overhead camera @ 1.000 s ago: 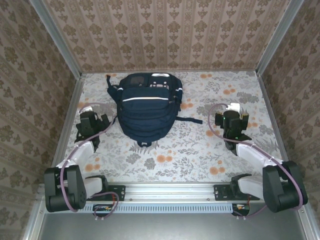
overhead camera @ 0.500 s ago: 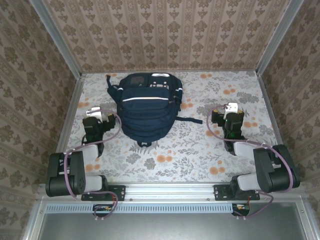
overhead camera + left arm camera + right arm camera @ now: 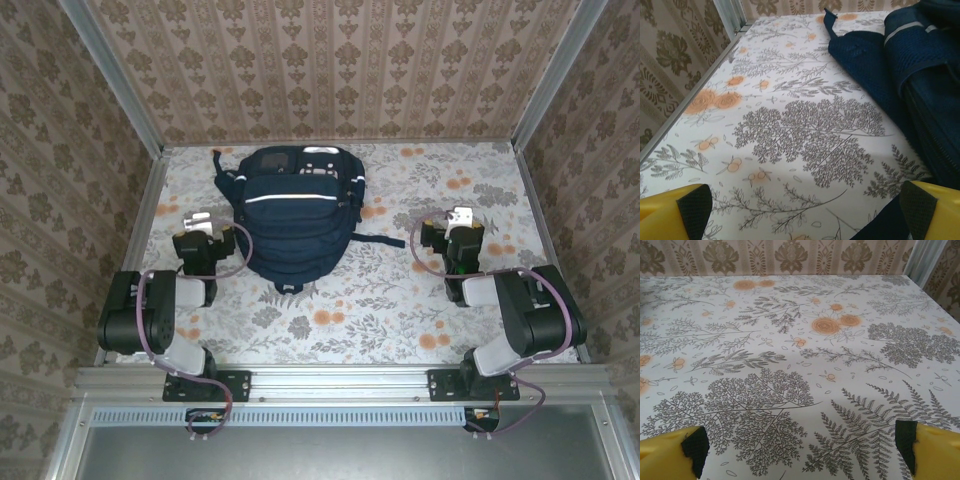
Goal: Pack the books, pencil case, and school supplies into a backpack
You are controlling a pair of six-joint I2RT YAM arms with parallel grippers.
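The backpack [image 3: 295, 215] is laid on the table [image 3: 400, 300]. The left gripper [image 3: 807, 215] is held just beside it, the right gripper [image 3: 802, 447] apart; both pairs of jaws are spread wide.

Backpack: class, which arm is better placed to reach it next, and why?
Left, probably. The left gripper sits close beside the backpack, open; the right gripper, also open, stands farther off across the table.
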